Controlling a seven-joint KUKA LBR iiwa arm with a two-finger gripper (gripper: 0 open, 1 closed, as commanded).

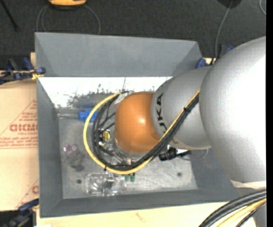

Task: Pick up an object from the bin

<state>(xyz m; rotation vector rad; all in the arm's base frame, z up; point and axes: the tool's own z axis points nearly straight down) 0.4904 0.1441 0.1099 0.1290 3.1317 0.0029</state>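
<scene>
Mira: Nearest the lens is the grey arm (231, 108), coming in from 3 o'clock. Its orange cover (134, 122) and yellow cable (86, 134) hang over the bin (49, 141).

Tom: And on the floor, from the left?

Mira: At 9 o'clock lies a purplish thing (70, 149), with a grey lump (75, 162) just beside it. At 10 o'clock, by the back wall, is a blue piece (84, 113). At 7 o'clock lies a crumpled clear wrapper (100, 183). Near 6, at the cable's edge, is a green bit (131, 177). A dark speck (179, 175) sits well apart at 4 o'clock.

Tom: The gripper?

Mira: The gripper (112, 152) sits low under the cover, left of the bin's middle. Whether it is released or clenched cannot be told.

Tom: Over which thing?

Mira: The blue piece is nearest, toward 10 or 11 o'clock of it. Which one it is over cannot be told.
</scene>
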